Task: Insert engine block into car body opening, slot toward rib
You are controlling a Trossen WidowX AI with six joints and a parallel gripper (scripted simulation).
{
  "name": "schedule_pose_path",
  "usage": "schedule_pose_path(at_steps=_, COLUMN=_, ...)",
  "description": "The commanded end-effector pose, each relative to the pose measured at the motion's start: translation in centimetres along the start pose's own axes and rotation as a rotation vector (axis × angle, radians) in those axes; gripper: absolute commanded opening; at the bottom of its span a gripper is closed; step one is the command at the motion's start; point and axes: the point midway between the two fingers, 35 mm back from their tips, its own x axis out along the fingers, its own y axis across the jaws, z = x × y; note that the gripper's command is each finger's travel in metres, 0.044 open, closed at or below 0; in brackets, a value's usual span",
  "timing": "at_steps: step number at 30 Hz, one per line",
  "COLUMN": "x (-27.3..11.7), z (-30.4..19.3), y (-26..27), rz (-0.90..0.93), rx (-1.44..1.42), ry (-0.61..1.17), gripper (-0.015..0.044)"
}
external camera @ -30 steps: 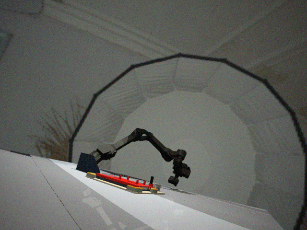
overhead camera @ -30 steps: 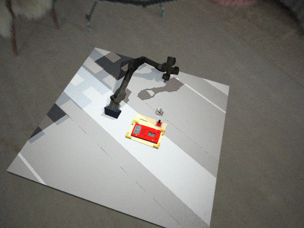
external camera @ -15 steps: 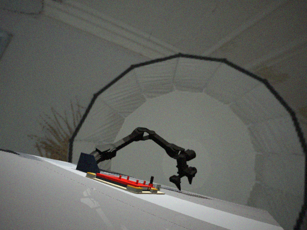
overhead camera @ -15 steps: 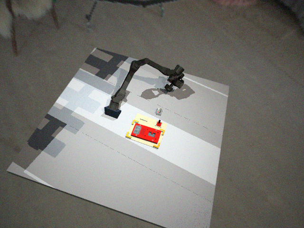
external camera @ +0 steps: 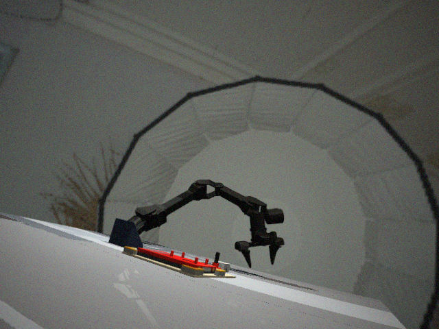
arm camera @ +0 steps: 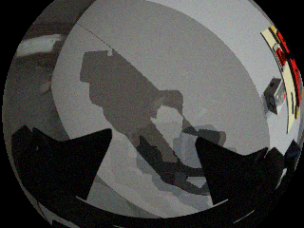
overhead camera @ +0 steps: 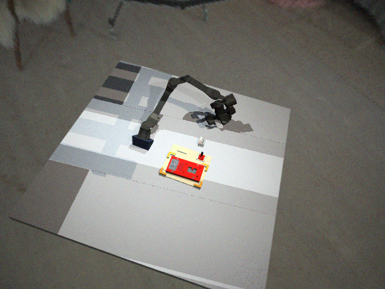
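Above the desk (overhead camera: 174, 214) (external camera: 88, 283) (arm camera: 214, 57), the gripper (overhead camera: 217, 123) (external camera: 261, 265) (arm camera: 155, 139) hangs with its fingers wide apart and nothing between them. What looks like the engine block (overhead camera: 201, 141) (external camera: 224, 266) (arm camera: 274, 96) sits outside the car body (overhead camera: 183, 168) (external camera: 166, 256) (arm camera: 293, 64), just beyond its cream board (overhead camera: 178, 148) (external camera: 230, 276) (arm camera: 291, 106). A low sideways approach could clip the black-topped red piece (overhead camera: 201, 156) (external camera: 216, 260) (arm camera: 280, 56); a skewed grip could jam the block on the opening's edge. Away from the board, the desk offers more room.
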Motion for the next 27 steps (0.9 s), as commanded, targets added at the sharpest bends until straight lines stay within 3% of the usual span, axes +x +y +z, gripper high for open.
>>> schedule_pose_path(at_steps=1, x=-1.6, z=2.9, y=-2.8, rz=-0.068, rx=0.121, ry=-0.058, gripper=0.044)
schedule_pose_path(at_steps=20, x=-10.5, z=8.4, y=-14.1, rz=-0.294, rx=0.695, ry=-0.162, gripper=0.044)
schedule_pose_path(at_steps=27, x=-10.8, z=8.4, y=-14.4, rz=-0.301, rx=0.715, ry=-0.161, gripper=0.044)
